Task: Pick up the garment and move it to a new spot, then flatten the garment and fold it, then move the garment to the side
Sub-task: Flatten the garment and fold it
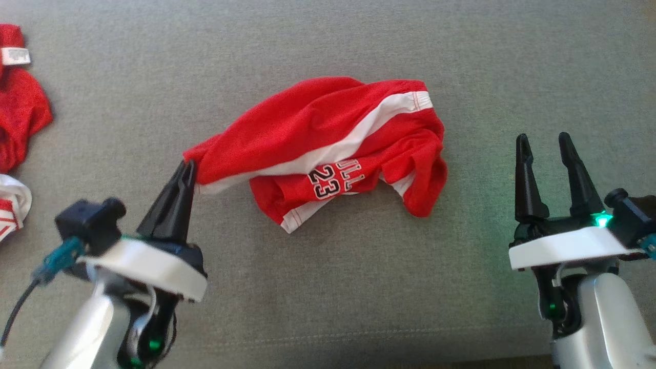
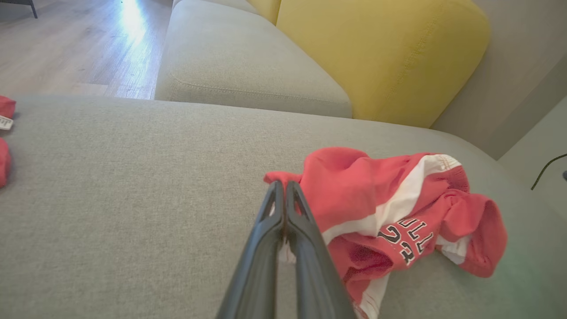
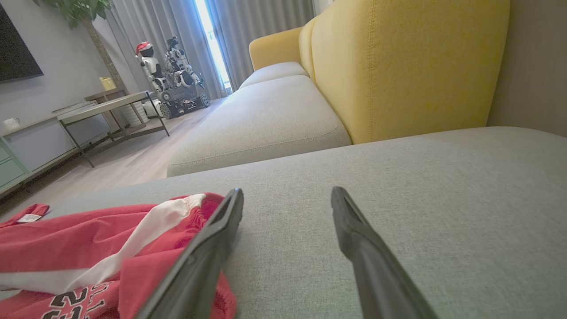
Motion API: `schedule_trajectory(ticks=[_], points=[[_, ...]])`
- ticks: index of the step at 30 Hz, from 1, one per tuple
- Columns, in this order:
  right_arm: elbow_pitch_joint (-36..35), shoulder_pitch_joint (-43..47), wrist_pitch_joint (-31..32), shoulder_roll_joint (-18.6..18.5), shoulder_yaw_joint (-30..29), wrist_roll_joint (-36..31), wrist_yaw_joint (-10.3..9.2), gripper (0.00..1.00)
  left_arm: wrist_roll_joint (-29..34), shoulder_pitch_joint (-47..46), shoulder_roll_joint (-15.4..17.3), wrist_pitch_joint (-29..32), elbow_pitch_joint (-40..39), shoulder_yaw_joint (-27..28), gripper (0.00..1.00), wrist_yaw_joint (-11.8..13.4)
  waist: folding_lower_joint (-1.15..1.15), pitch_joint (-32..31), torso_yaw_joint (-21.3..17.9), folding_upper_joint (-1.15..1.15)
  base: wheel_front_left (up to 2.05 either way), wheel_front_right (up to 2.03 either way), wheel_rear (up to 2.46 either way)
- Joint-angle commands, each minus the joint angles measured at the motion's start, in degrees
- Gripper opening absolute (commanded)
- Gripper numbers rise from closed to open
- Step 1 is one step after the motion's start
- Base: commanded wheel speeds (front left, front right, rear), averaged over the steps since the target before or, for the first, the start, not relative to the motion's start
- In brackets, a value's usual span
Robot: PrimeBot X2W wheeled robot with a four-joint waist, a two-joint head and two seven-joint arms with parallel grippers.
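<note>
Picking up — clamped on garment [image 1: 328,148] at 8 o'clock with left jaws, right jaws apart at 3 o'clock — next, likely lift clear.

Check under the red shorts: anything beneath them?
The red shorts lie bunched on the grey sofa cushion, which shows all around them. The left gripper pinches their left corner. Anything beneath the folded layers is covered.

Grey sofa seat [image 3: 443,199] spread under right claw [image 3: 287,192]; yellow backrest [image 3: 412,66] set beyond it; wood floor [image 3: 133,164], 1 low table [image 3: 106,104], bright curtained window [image 3: 211,40] seen far left.
</note>
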Motion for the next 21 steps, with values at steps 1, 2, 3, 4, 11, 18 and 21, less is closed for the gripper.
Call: schedule_trajectory(ticks=[1,2,3,4,11,18,21], points=[[-2.3,-0.4,0.2,-0.2,0.9,-0.1,0.24,1.0,-0.4,-0.8,1.9,0.2,-3.1,2.7,0.0,0.7,0.0,0.1,0.3,0.0,0.0,0.0,0.0],[-2.5,-0.3,0.3,-0.2,0.8,-0.1,0.24,1.0,-0.7,0.6,2.0,0.7,-5.3,2.8,0.0,1.4,0.0,0.1,0.5,0.0,0.0,0.0,0.0],[-2.7,-0.3,0.4,-0.2,0.8,-0.2,0.24,1.0,-0.7,1.9,2.2,1.1,-7.3,3.0,0.0,2.2,0.0,0.2,0.7,0.0,0.0,0.0,0.0],[-2.8,-0.3,0.5,-0.2,0.7,-0.2,0.24,1.0,-0.9,3.2,2.2,1.6,-9.2,3.0,0.0,2.8,0.0,0.2,0.8,0.0,0.0,0.0,0.0],[-3.7,-0.2,1.1,-0.2,0.5,-0.2,0.24,1.0,-1.9,7.9,2.3,3.4,-15.1,2.5,0.0,4.9,0.0,0.7,1.3,0.0,0.0,0.0,0.0],[-4.8,-1.1,1.6,-0.2,1.2,-0.4,0.24,1.0,-3.7,1.7,1.4,3.7,-5.4,2.9,0.0,2.7,0.0,2.8,-0.7,0.0,0.0,0.0,0.0],[-5.3,-1.5,1.7,-0.2,1.2,-0.4,0.24,1.0,-4.3,-2.2,0.9,3.7,0.6,3.3,0.0,1.8,0.0,4.2,-2.0,0.0,0.0,0.0,0.0]])
